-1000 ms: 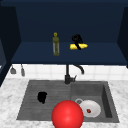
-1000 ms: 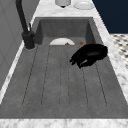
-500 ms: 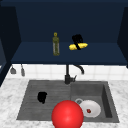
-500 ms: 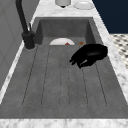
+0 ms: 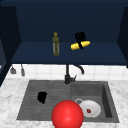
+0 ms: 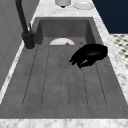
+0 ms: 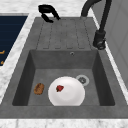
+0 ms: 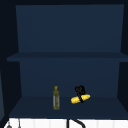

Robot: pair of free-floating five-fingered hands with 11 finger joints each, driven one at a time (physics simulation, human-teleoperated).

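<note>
A: Where is the right robot hand [image 5: 80, 37]?

B: Up in the dark blue cabinet, on the lower shelf [image 5: 32, 53] towards its right end. Its fingers are curled round the middle of a yellow corn cob [image 5: 80, 45], a long rounded shape lying tilted with its right end higher. The upper view shows the same grasp: robot hand [image 8: 79, 90] on top, cob [image 8: 80, 99] across it.

A: Anything beside it?

B: An olive glass bottle [image 5: 56, 44] stands upright near the middle of that shelf, slim, with a narrow neck and a yellowish cap, apart from the cob.

A: And the left robot hand [image 5: 42, 97]?

B: It hangs over the ribbed grey drainboard [image 5: 32, 100], nearer its front edge. In the left side view its fingers [image 6: 78, 60] are bent inward and loosely curled, with nothing in them.

A: What lies in the sink?

B: The stone-grey basin [image 7: 26, 82] holds a round white plate [image 7: 66, 91] with a small red bit on it, just beside the metal drain [image 7: 82, 79]. A brown lumpy piece [image 7: 39, 88] lies by the basin's front wall. A black curved tap [image 5: 68, 75] stands at the back edge. A glossy red ball [image 5: 67, 114] shows at the front edge of the sink in the front view. The surface [image 5: 10, 100] round the sink is pale speckled marble
</note>
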